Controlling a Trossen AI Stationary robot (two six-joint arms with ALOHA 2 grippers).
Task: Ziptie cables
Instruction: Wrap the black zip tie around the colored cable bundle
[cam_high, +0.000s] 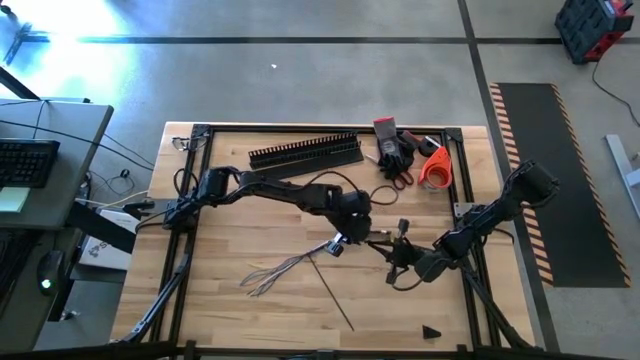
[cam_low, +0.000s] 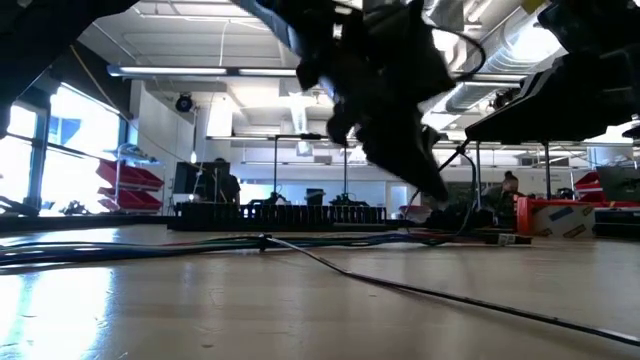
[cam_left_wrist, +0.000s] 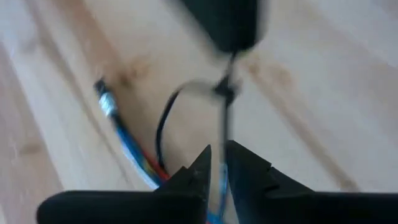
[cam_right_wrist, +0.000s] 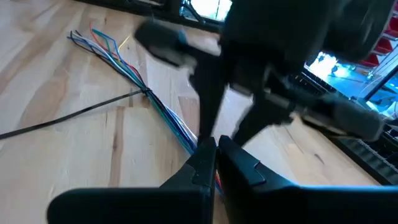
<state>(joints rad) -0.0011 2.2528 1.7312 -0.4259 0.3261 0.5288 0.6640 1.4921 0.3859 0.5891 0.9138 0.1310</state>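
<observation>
High view: both arms are reaching in over the wooden desk (cam_high: 230, 320) and meeting near its middle. The left hand (cam_high: 338, 243) is sitting at one end of the cables (cam_high: 285, 268), a thin bundle fanning out loose toward the desk's front left. The right hand (cam_high: 392, 252) is just beside it. A long black zip tie (cam_high: 335, 297) is lying slantwise across the bundle. At the back edge are lying a black slotted duct (cam_high: 305, 151), a black glove (cam_high: 392, 145), red-handled scissors (cam_high: 400, 176) and an orange tape roll (cam_high: 436, 168).

Low view: the cables (cam_low: 120, 248) are lying flat along the desk, the zip tie (cam_low: 440, 293) is running toward the camera, and the duct (cam_low: 280, 213) is standing behind.

Left wrist view: the left hand's fingers (cam_left_wrist: 193, 177) are clenched almost together on the cables (cam_left_wrist: 134, 149), with a thin black loop (cam_left_wrist: 163, 121) around the bundle just ahead.

Right wrist view: the right hand's fingers (cam_right_wrist: 202, 158) are shut above the cables (cam_right_wrist: 155, 106), close by the left hand (cam_right_wrist: 227, 127) coming down from above. The zip tie (cam_right_wrist: 68, 115) is crossing the bundle farther along.
</observation>
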